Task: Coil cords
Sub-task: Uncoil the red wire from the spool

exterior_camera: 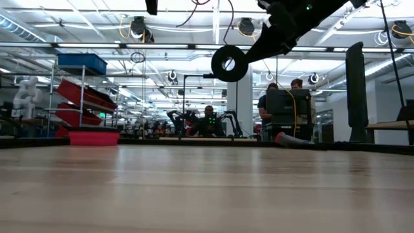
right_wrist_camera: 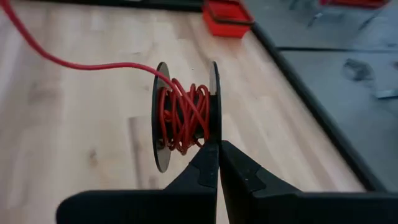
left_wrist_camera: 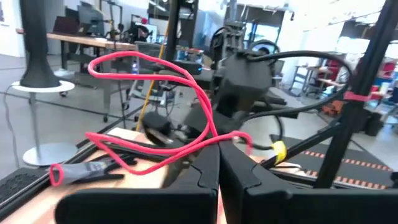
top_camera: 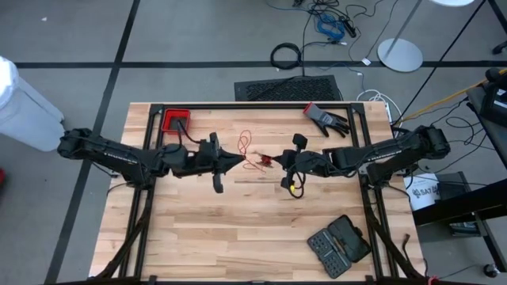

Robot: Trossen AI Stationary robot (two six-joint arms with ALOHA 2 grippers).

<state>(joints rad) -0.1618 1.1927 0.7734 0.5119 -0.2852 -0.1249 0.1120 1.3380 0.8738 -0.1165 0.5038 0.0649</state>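
My right gripper (right_wrist_camera: 217, 163) holds a small black spool (right_wrist_camera: 186, 115) above mid-bench (top_camera: 238, 229), its fingers (right_wrist_camera: 202, 168) pinched shut on one rim. Thin red cord (right_wrist_camera: 183, 118) is wound unevenly between the two discs, a loose strand trailing away. My left gripper (left_wrist_camera: 219, 163) faces it, fingers closed on a red loop (left_wrist_camera: 155, 68). From above, the spool is in plain sight and the cord (top_camera: 247, 152) clearly visible.

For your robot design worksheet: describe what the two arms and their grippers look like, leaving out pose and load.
Both arms are dark, jointed and tube-like. The left gripper and right gripper each end in two black, wedge-shaped fingers. Black cables loop along both arms, and a yellow band marks a cable hanging under the right arm.
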